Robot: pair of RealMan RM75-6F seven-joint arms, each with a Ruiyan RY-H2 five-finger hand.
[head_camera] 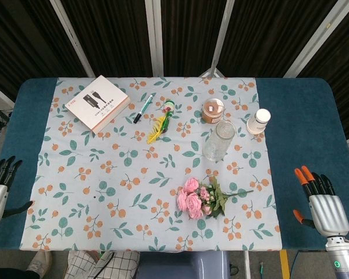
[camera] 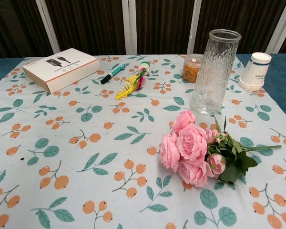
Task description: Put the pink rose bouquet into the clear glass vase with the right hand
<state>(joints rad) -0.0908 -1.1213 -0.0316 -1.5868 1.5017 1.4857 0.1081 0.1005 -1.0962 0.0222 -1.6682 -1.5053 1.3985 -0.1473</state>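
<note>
The pink rose bouquet (head_camera: 199,199) (camera: 193,149) lies on its side on the patterned cloth, blooms toward the left and its green stem pointing right. The clear glass vase (head_camera: 218,140) (camera: 213,72) stands upright just behind it, with nothing inside. My right hand (head_camera: 320,200) hovers at the table's right edge over the blue cover, well to the right of the bouquet, fingers apart and holding nothing. My left hand (head_camera: 0,186) hovers at the left edge, also holding nothing. Neither hand shows in the chest view.
A white product box (head_camera: 98,101) (camera: 61,68) lies at the back left. A marker pen (head_camera: 143,108) (camera: 113,73) and a yellow feathered toy (head_camera: 161,122) (camera: 132,82) lie mid-back. An orange jar (head_camera: 213,110) (camera: 192,67) and an upturned paper cup (head_camera: 259,122) (camera: 255,71) stand near the vase.
</note>
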